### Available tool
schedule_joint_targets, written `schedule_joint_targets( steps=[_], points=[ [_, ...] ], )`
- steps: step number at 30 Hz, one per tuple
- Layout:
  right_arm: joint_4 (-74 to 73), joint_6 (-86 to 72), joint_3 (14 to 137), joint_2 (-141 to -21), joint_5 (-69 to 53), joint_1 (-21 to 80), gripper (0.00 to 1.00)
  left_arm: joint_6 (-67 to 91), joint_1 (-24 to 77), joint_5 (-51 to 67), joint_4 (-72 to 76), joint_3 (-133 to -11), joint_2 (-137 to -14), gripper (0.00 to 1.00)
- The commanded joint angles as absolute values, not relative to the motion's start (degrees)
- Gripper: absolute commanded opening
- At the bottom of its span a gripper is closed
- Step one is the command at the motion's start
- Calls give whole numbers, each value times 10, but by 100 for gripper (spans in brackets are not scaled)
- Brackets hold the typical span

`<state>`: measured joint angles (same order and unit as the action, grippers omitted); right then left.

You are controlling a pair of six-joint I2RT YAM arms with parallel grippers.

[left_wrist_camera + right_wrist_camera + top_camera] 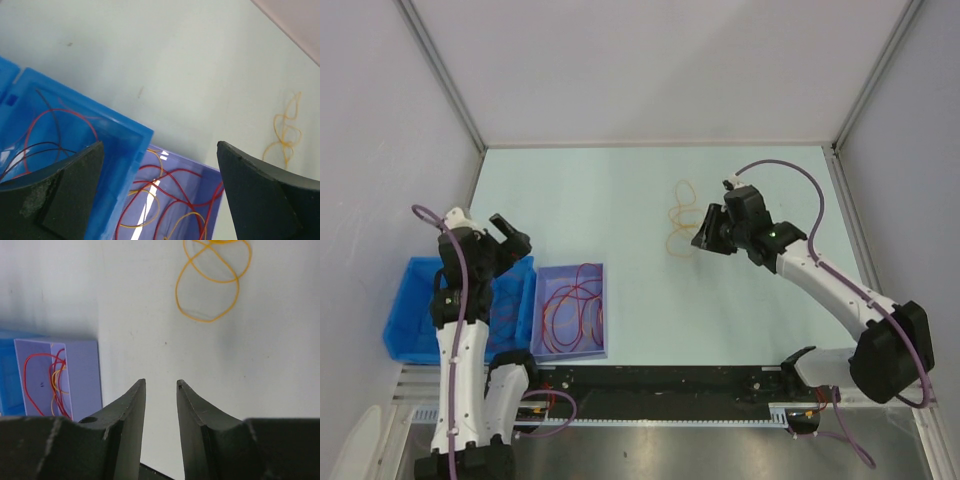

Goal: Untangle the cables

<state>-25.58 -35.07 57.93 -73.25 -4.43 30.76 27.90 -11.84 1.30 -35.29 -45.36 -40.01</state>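
**Mint-green table, two bins and a loose orange tangle**

Mint-green and bare across most of its surface, the table (620,190) is the largest thing in view, walled by pale panels on three sides. The left arm (460,330) rises from the near edge at the left. The right arm (830,285) reaches from the near right corner diagonally toward the middle of the table.

At the near left sits a blue bin (405,300), and a lavender bin (569,268) stands right against its right side.

The left gripper (512,233) hangs above the right end of the blue bin. Its fingers are spread wide, and nothing lies between them. The left wrist view shows only the bins and the table in the gap.

The right gripper (701,232) hangs over the middle of the table, pointing left. Its fingers stand close together with a narrow gap, through which the right wrist view shows only bare table. It grasps nothing.

The orange cables (680,222) lie in a loose tangle of loops on the open table, just left of the right gripper's fingertips. In the right wrist view they lie ahead of the tips and apart from them.

The red and orange cables (575,310) lie coiled inside the lavender bin. The red and dark cables (60,110) lie on the floor of the blue bin, as the left wrist view shows.
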Motion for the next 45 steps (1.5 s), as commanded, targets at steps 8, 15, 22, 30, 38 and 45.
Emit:
schedule_joint_targets(
  steps=[8, 15, 22, 30, 38, 45],
  points=[
    [-192, -308, 679, -886, -40, 274, 36, 189, -6, 109, -348, -448, -375, 100],
    [-165, -307, 747, -990, -54, 256, 36, 206, -4, 163, -314, -400, -353, 100],
    [-168, -308, 803, -1072, -66, 253, 36, 201, -4, 165, -292, -389, -343, 99],
    [-187, -309, 855, -1135, -67, 258, 34, 200, -5, 163, -289, -388, -346, 98],
    [-237, -292, 931, -1179, -18, 270, 34, 200, -5, 165, -286, -387, -339, 98],
    [-254, -293, 934, -1191, 21, 269, 34, 199, -7, 169, -285, -386, -341, 97]
  ],
)
